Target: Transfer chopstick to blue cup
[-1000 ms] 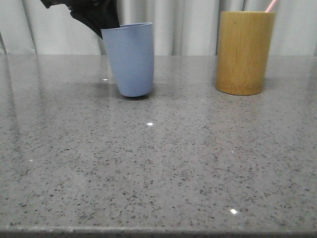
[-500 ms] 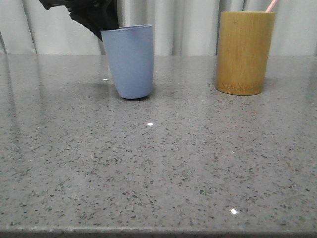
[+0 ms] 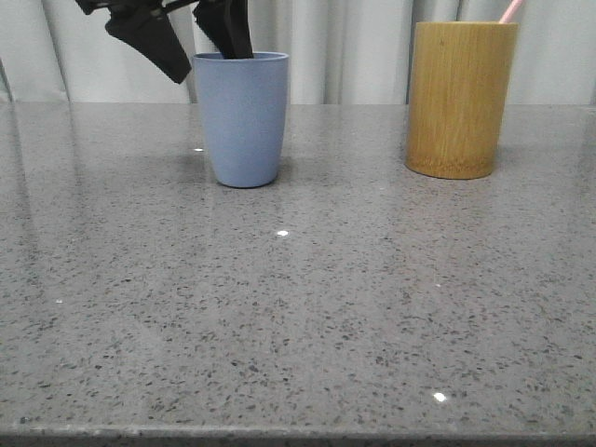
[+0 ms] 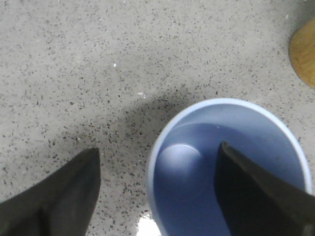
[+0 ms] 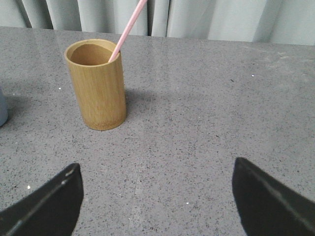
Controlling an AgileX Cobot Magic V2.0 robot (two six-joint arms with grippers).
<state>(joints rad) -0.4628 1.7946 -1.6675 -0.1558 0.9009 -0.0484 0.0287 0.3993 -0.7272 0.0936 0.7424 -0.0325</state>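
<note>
Right wrist view: chopstick (image 5: pixel 127 30) (pink) leans inside bamboo holder (image 5: pixel 97 86).

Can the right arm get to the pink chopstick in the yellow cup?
Probably yes. The chopstick leans out of the bamboo holder, its top poking up free. The right end effector is open, and only bare table lies between it and the holder.

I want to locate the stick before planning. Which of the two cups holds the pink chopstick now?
The taller yellow-brown bamboo holder holds the chopstick, which leans out over its rim. The shorter blue cup is empty inside.
</note>
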